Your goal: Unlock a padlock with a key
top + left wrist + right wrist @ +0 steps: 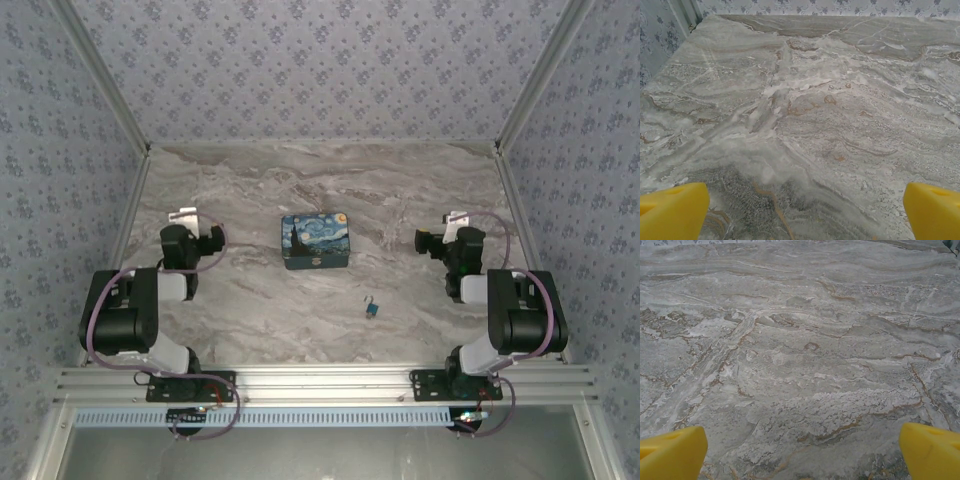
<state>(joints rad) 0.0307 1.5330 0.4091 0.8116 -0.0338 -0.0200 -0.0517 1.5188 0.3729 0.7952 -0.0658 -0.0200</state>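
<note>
Top external: marbled table (290,305), patterned walls (320,60); left end effector (802,212) and right end effector (801,452) agape.

Black arms (122,312) with white joints, purple looping cables (88,335), yellow fingers (672,212)

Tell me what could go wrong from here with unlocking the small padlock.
The teal padlock is tiny and lies loose on the marble table: the open left pincer or right pincer could slide it away rather than grip it. A key is too small to make out near it, so a grasp might miss it.
</note>
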